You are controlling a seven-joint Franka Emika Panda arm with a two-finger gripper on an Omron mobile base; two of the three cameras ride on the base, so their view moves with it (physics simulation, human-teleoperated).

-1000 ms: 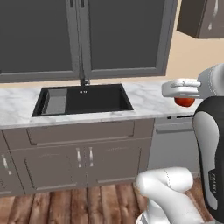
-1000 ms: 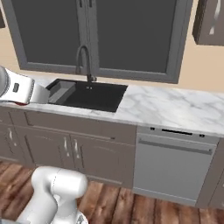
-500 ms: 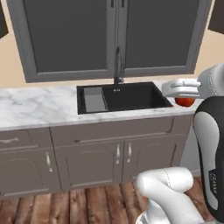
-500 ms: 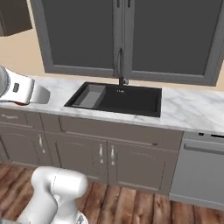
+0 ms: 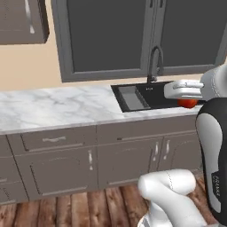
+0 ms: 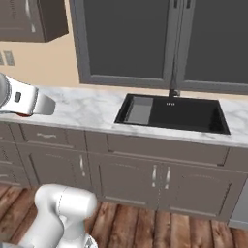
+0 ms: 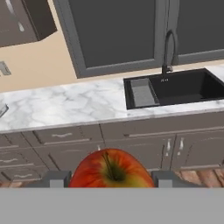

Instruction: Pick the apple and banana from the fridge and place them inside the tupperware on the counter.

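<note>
The apple [image 7: 111,169] has shiny, smooth red skin with some yellow near its brown stem. The counter [image 5: 57,106] looks like smooth white stone with soft grey lines in it. The sink [image 6: 174,113] is black and dull, not shiny. The tap [image 5: 154,62] looks like dark metal. The cabinets [image 6: 155,177] are dark and flat, with small shiny metal handles. The floor [image 5: 66,210] looks like brown wood planks.

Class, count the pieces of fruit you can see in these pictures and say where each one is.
1: an apple, held between the fingers in front of the cabinets. More fruit may lie outside the pictures.
</note>
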